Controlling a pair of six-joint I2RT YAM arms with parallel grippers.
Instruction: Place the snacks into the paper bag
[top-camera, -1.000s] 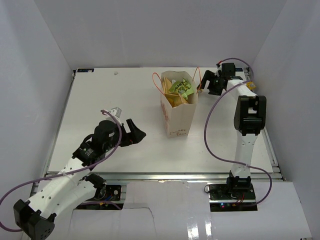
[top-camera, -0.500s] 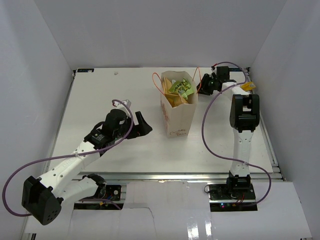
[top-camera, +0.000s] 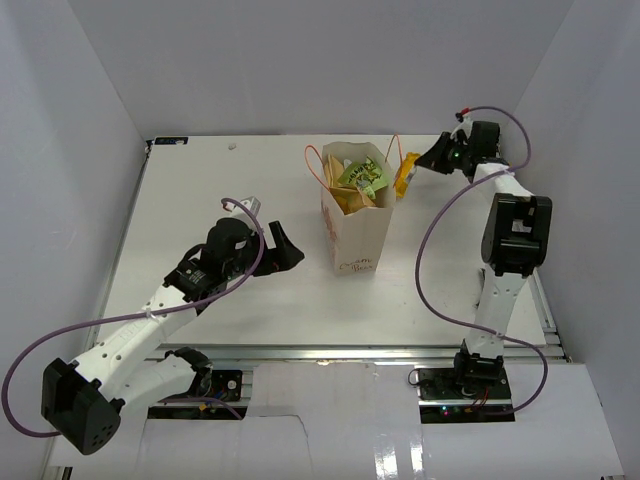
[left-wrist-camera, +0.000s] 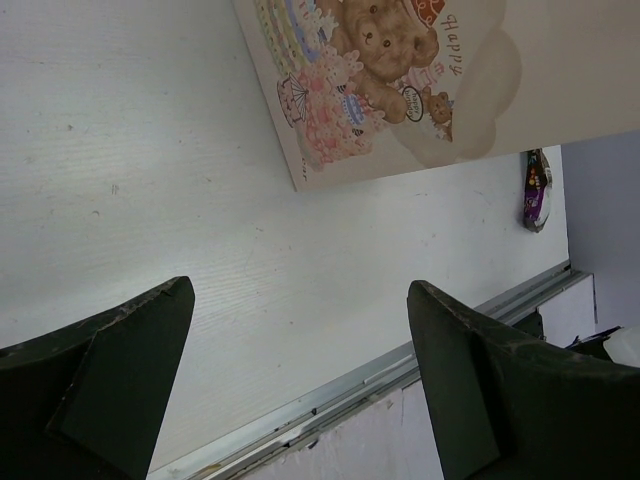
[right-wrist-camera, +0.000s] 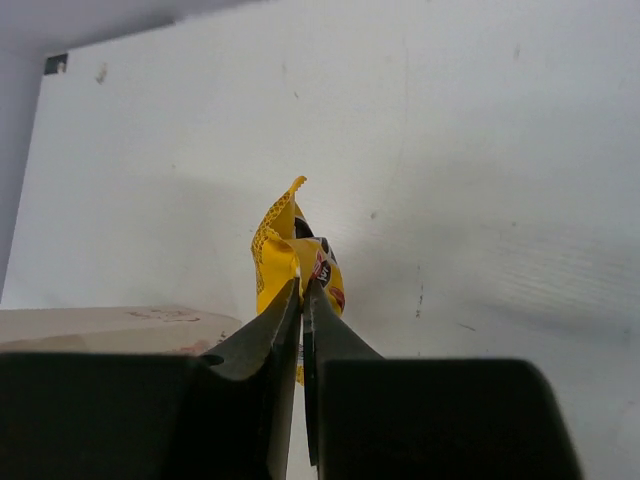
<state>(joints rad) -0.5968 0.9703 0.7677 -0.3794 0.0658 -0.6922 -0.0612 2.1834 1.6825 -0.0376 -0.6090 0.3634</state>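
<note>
Pinching yellow packet, bag holds green packet

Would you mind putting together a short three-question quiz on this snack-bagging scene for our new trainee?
1. True or false: the left gripper is holding a snack.
2. What is the right gripper pinching? A. a pink packet. B. a yellow packet. C. nothing.
3. Fill in the blank: the green packet lies inside the ____.

Key:
1. False. It is open and empty above the table.
2. B.
3. paper bag.
</note>
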